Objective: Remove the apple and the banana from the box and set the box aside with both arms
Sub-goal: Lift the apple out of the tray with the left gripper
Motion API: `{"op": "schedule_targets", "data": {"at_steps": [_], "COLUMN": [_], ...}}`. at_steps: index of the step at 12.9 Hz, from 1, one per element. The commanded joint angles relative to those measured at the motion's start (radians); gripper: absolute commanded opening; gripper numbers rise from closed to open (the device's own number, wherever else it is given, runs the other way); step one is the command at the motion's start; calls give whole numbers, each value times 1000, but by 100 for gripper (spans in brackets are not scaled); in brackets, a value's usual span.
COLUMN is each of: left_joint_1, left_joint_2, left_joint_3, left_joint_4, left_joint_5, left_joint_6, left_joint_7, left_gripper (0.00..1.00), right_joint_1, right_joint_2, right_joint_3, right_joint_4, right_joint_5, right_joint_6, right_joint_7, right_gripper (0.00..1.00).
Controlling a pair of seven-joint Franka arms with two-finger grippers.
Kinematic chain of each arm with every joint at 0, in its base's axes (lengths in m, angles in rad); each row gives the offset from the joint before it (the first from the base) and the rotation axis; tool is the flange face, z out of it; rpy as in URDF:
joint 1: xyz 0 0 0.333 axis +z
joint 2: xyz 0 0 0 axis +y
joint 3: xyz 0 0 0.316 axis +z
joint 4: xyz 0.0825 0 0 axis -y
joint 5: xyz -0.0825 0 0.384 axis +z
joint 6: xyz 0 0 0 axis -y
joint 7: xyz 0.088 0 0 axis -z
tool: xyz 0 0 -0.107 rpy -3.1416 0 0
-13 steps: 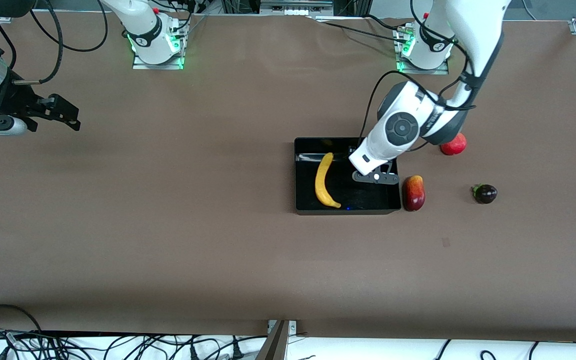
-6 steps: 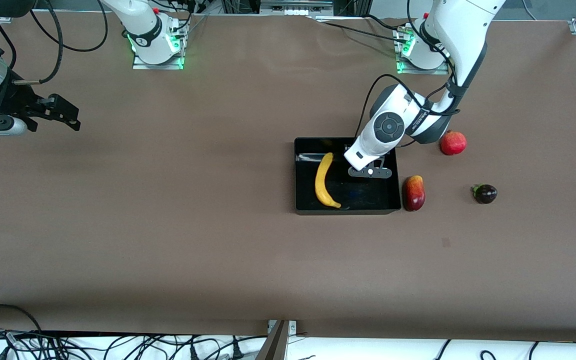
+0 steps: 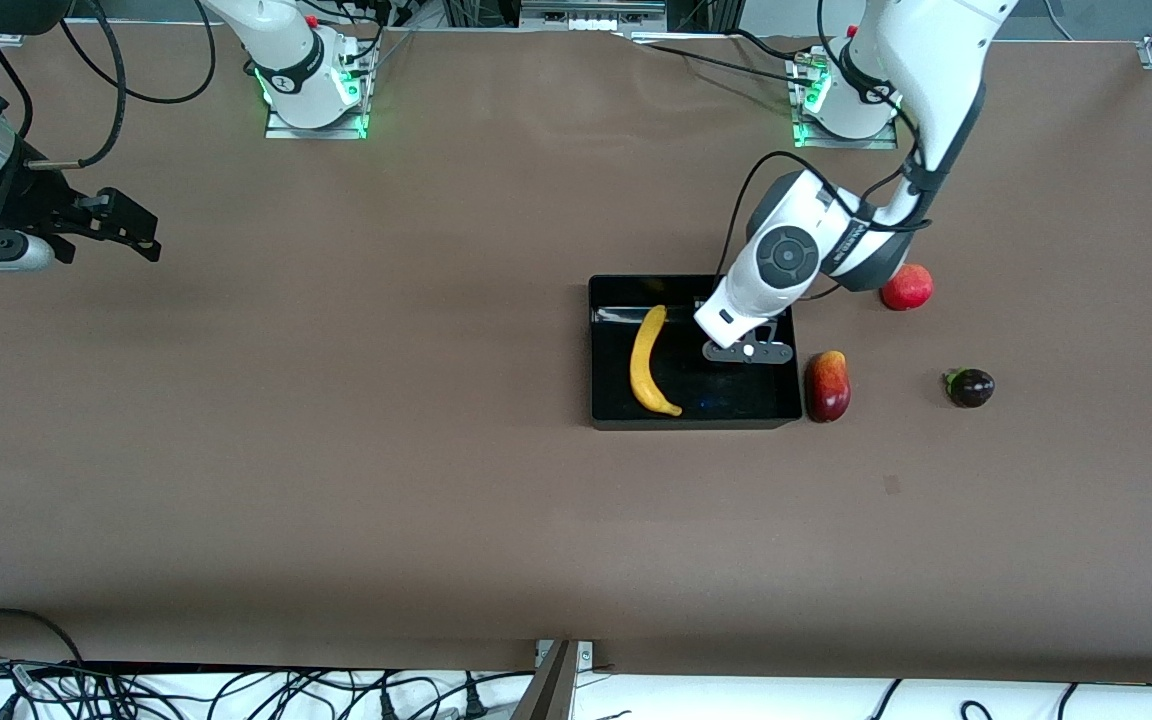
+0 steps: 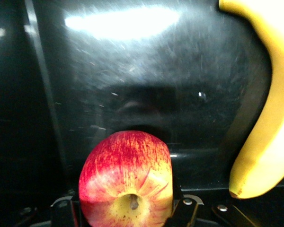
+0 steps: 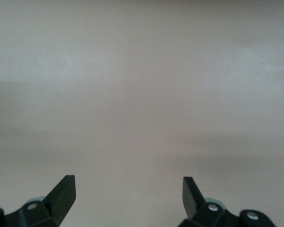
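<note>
Apple [image 4: 127, 182] held over box [image 3: 693, 414].

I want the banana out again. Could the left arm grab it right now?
Probably not yet. The left tool is over the box beside the banana, and nothing covers the banana, but the tool is shut on the apple. It would likely have to drop the apple first.

Left gripper [image 3: 748, 351] clamped on apple [image 4: 127, 179] over box [image 3: 598, 350]; banana [image 3: 647, 361] occupies box's right-arm side. Mango [image 3: 827, 386] touching box wall. Table [image 3: 336, 480] open toward right arm's end; right gripper [image 5: 128, 196] spread, waiting there.
</note>
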Motion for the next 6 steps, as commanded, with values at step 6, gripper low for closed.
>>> {"op": "schedule_targets", "data": {"at_steps": [6], "left_joint_1": [176], "left_joint_2": [-138], "left_joint_3": [-1], "left_joint_4": [145], "left_joint_5": [25], "left_joint_6": [-544], "left_joint_7": [292], "left_gripper": [15], "right_joint_1": [-10], "right_joint_2": [3], "right_joint_3": [6], "right_joint_4": [15], "right_joint_5": [2], "right_joint_6": [-16], "right_joint_7": [-10], "right_gripper": [100]}}
